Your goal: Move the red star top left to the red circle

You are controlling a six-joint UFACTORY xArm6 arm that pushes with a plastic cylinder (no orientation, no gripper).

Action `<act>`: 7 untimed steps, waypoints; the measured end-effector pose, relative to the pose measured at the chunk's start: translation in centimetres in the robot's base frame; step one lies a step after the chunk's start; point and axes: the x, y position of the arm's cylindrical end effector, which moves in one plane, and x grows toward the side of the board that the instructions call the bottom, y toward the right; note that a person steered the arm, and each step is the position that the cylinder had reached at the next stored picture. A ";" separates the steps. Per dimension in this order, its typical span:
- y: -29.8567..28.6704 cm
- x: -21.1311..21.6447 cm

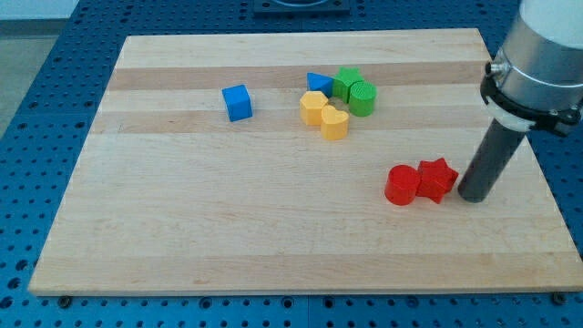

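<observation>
The red star (pixel 438 179) lies at the view's right of the wooden board (pixel 228 237), touching the right side of the red circle (pixel 402 185). My tip (pixel 474 196) rests on the board just to the view's right of the red star, a small gap away. The rod rises from it toward the view's top right.
A blue cube (pixel 237 102) sits at the upper middle left. A cluster lies at the upper middle: a blue triangle (pixel 319 82), a green star (pixel 346 80), a green cylinder (pixel 362 98), a yellow hexagon (pixel 313 107) and a yellow heart (pixel 334 122).
</observation>
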 end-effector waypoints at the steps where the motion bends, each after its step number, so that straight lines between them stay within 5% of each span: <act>1: -1.6 -0.3; 7: -6.5 -1.7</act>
